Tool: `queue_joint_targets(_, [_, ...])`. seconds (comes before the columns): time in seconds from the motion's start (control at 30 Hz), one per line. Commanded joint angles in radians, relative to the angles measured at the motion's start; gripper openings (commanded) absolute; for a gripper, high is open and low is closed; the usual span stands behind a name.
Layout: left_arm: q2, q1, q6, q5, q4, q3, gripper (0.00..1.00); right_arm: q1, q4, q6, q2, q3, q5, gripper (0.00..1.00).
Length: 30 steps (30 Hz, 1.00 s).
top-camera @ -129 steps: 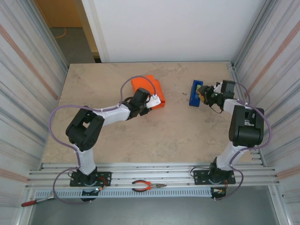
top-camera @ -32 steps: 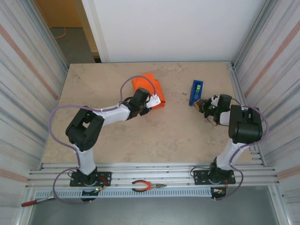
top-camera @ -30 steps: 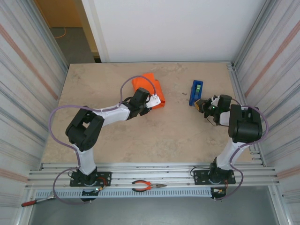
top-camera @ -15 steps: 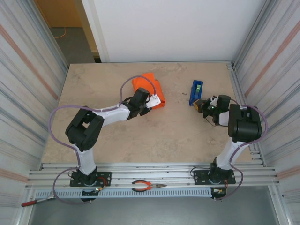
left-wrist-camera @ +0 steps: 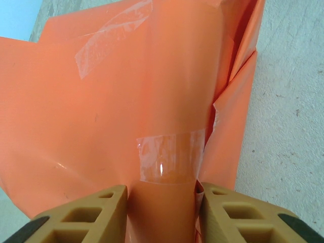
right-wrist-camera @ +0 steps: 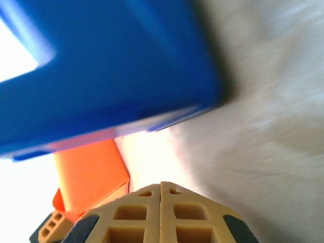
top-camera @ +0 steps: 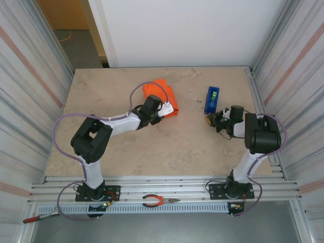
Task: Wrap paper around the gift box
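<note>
On the beige table [top-camera: 177, 147], the box [top-camera: 158, 90], wrapped in taped orange paper [left-wrist-camera: 101, 101], sits left of centre, the left gripper [left-wrist-camera: 162, 195] clamped on a paper fold. The right gripper [top-camera: 211, 120], fingers pressed together, has drawn back from the blue dispenser [top-camera: 211, 99].

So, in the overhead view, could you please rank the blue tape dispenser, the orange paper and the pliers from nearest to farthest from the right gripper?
Measured from the right gripper:
1. Blue tape dispenser, just beyond the fingertips, on the right side.
2. Orange paper, well across to the left and slightly farther back.
3. Pliers, at the near edge, low in the middle of the view.
</note>
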<state>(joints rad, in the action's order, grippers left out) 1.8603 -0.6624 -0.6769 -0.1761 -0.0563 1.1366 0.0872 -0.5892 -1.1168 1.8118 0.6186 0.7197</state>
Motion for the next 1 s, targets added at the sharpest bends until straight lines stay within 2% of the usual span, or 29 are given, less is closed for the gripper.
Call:
queue_joint_targets(0.0, [0.006, 0.006, 0.017, 0.017, 0.07, -0.031, 0.39, -0.048, -0.003, 0.076, -0.078, 0.01, 0.045, 0.0])
queue_joint_targets(0.3, [0.005, 0.006, 0.016, 0.017, 0.07, -0.033, 0.39, -0.252, -0.032, 0.248, -0.12, 0.066, 0.064, 0.0])
queue_joint_targets(0.73, [0.004, 0.007, 0.018, 0.016, 0.066, -0.039, 0.38, -0.401, -0.563, 0.15, 0.13, 0.059, 0.091, 0.0])
queue_joint_targets(0.97, [0.005, 0.008, 0.02, 0.02, 0.064, -0.041, 0.38, -0.453, -0.715, 0.144, 0.197, 0.052, 0.052, 0.0])
